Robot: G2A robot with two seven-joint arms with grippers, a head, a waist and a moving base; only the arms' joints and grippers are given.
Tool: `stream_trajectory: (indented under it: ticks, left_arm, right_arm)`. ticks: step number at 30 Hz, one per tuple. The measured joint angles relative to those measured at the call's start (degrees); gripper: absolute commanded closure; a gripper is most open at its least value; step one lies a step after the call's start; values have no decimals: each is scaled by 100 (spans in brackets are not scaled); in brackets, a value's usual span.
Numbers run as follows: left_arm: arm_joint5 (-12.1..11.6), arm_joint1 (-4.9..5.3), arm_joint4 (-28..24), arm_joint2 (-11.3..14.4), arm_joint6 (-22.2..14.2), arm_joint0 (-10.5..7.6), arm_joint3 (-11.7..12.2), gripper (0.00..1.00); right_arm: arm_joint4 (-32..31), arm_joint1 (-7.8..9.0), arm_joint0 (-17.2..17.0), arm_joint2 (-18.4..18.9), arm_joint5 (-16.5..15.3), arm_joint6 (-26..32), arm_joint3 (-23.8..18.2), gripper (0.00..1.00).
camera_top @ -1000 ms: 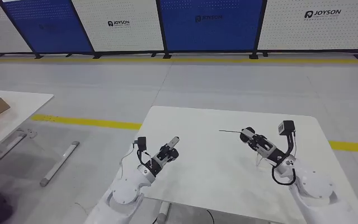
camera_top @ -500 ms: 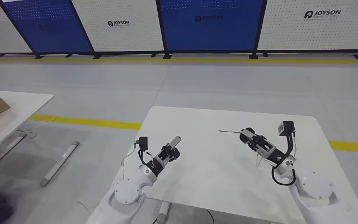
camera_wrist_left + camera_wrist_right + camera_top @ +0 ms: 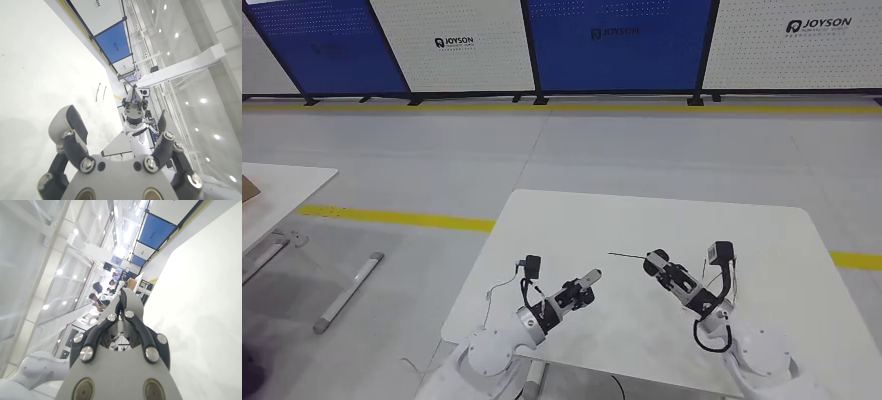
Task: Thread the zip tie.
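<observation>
A thin black zip tie [image 3: 627, 257] is held above the white table [image 3: 642, 215] by my right gripper [image 3: 651, 263], which is shut on one end; the free end points toward the left arm. In the left wrist view the same right gripper [image 3: 134, 89] faces the camera with the zip tie [image 3: 126, 80] sticking out of its closed tips. My left gripper [image 3: 589, 277] hovers a short way off from the tie's free end, open and empty, with its fingers [image 3: 75, 121] spread wide. The right wrist view has the right gripper [image 3: 122, 293] with its fingertips pressed together.
Two spare black zip ties [image 3: 101, 92] lie side by side on the table beyond the left gripper. Bare table surface stretches toward the far edge [image 3: 662, 197]. Floor with a yellow line lies beyond.
Both arms have moved inward toward the table's middle. The right gripper carried the zip tie leftward, and the left gripper shifted right, so the gap between them has shrunk.
</observation>
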Motion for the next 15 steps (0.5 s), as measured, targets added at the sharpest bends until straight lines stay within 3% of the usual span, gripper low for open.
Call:
stream_trajectory:
  ticks: [12,15]
  left_arm:
    - [-6,-1,-11,5,5,-5,3,0]
    - [42,-18,51,128,71,-64,-16,0]
  right_arm:
    - [36,-10,16,-25,16,16,35,100]
    - [36,-10,16,-26,16,16,35,100]
